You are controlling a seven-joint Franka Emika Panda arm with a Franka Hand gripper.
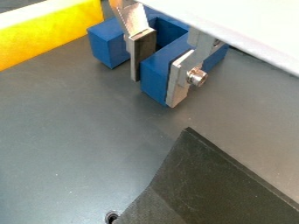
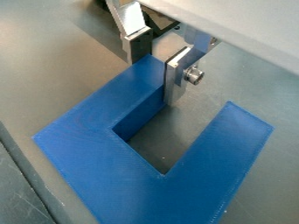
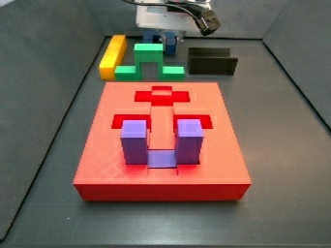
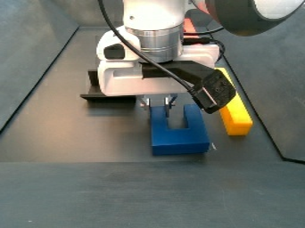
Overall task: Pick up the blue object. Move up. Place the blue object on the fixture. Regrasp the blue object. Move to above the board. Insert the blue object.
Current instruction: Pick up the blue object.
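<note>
One blue object (image 2: 117, 144), one gripper (image 2: 158, 61) clamping a prong (floor-level), one board (image 3: 162, 145).

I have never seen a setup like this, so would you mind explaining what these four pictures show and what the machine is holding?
This is one robot arm with a two-finger end effector. Two pictures come from cameras on its wrist, looking past the silver fingers; two come from cameras fixed beside the table. On the dark floor lie a big red board with a purple U-shaped block seated in it, and beyond it a yellow bar, a green block and the black fixture. The end effector is low over the blue object, its fingers either side of one prong. The block seems to rest on the floor; whether the fingers squeeze it, I cannot tell.
</note>
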